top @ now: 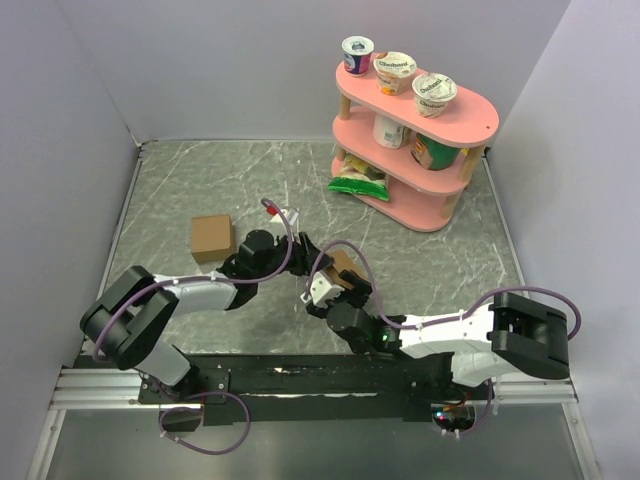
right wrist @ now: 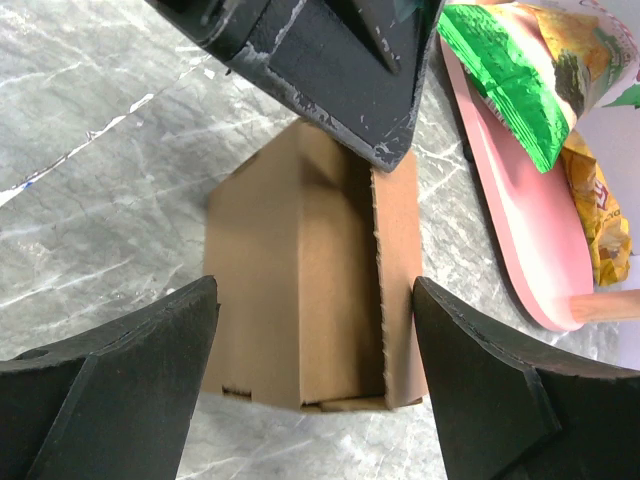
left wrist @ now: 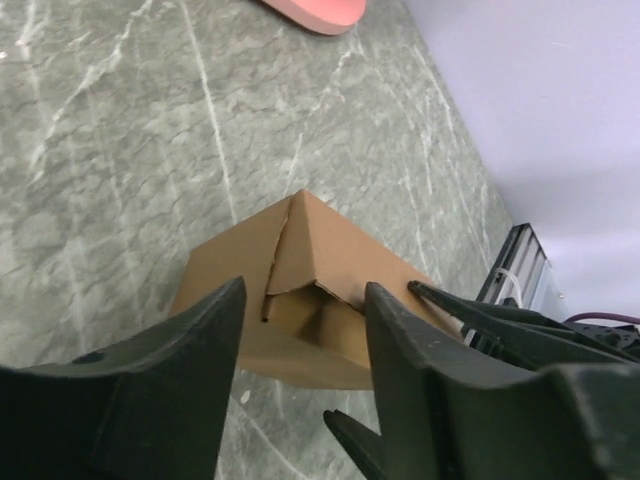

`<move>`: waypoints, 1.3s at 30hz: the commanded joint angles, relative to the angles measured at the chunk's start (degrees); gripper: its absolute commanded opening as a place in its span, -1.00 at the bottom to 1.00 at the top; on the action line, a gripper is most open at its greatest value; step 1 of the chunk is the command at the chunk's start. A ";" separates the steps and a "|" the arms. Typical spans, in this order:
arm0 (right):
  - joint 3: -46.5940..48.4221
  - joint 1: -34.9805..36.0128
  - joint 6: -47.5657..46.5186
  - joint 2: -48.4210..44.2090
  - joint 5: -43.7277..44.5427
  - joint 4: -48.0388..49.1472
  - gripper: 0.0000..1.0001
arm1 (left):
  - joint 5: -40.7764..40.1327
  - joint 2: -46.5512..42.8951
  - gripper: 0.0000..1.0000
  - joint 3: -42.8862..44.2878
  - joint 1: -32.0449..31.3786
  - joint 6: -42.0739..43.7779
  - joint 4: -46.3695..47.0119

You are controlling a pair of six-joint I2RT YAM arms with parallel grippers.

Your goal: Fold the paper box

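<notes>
- The paper box (top: 347,266) sits about mid-worktop, a little toward the near edge. It is partly formed, with its walls up and one flap not tucked in.
- It looks like light, thin cardboard, so I judge it stiff across each panel and weak along the creases. A hard pinch would probably dent it, and a loose flap would likely spring back.
- On the smooth worktop (top: 180,190) an empty carton like this could slide under a sideways push, so one arm should brace it.
- The best hold, I think, is on two opposite flat walls, low down and away from the open flap. Press the flap close to its crease, not at its free edge.
- The left gripper (left wrist: 305,320) has its jaws apart at the box's flapped end. One tip may be touching the cardboard, but I cannot be sure from these views.
- The right gripper (right wrist: 315,320) has its jaws wide apart on either side of the box, with no clear gap showing on either side. It holds nothing.
- Counted: one paper box, and one neat cardboard cube (top: 211,237) well to its left, toward the worktop's left edge.
- At the far right corner is one pink shelf (top: 470,125). It has three cups (top: 397,70) on its top tier and one green snack bag (top: 360,181) at its foot.
</notes>
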 commanded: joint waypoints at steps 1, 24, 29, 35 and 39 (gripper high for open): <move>2.24 0.62 1.57 0.48 1.08 -0.46 0.69 | 1.76 2.46 0.04 2.21 0.33 -0.58 3.07; 8.91 -0.61 14.30 -19.10 -14.55 -24.78 0.99 | 2.29 6.16 -0.34 -0.16 0.33 -0.58 2.28; 11.64 -8.40 23.52 -26.49 -22.45 -30.15 0.99 | 1.59 5.98 -0.35 0.28 0.33 0.56 1.05; 12.18 -14.67 38.12 -30.89 -15.11 -39.48 0.87 | 1.41 6.07 -0.35 0.63 0.24 0.92 0.52; 8.67 -14.76 40.32 -30.98 -11.66 -38.00 0.84 | 1.50 6.07 -0.36 0.80 0.24 1.00 0.09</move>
